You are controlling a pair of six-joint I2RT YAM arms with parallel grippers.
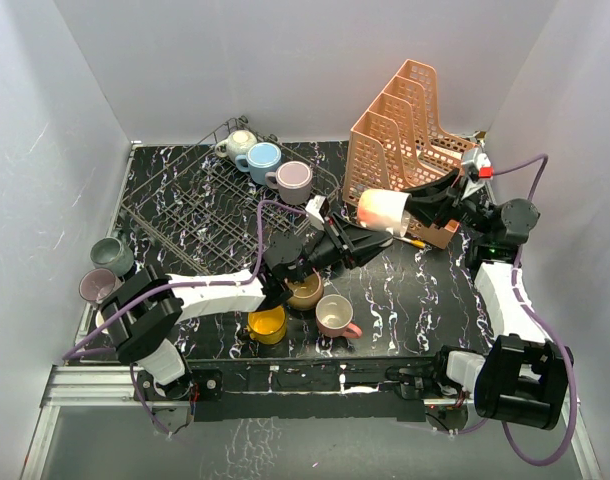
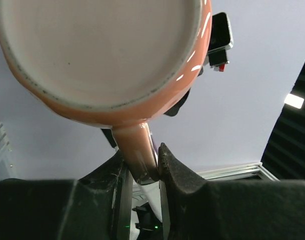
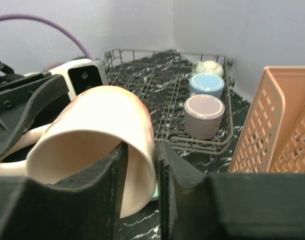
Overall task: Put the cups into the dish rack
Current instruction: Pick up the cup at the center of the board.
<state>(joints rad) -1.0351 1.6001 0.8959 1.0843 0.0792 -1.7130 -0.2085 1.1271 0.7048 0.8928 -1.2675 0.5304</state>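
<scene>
Closest in the left wrist view, the left gripper is being squeezed almost shut on the handle of the pink mug. Only the thin handle is being pinched between its dark fingers. In the right wrist view, the right gripper is open a little around the same mug's wall at the rim, with one finger inside and one outside.

So the mug is being held up in the air by the left arm alone. It is being tipped on its side, right of the middle of the table and just in front of the orange organizer.

Further out, the dish rack is standing at the far left. A cream cup, a blue cup and a lilac cup are being kept in its far right corner. A tan cup, a yellow cup and another pink cup are being left on the table near the middle.

The mug is probably hard, smooth and slippery, and a bit heavy. It would likely break if dropped. Held by the handle alone it may swing, so a rim hold looks steadier. One grip should be kept tight until the other is closed.
</scene>
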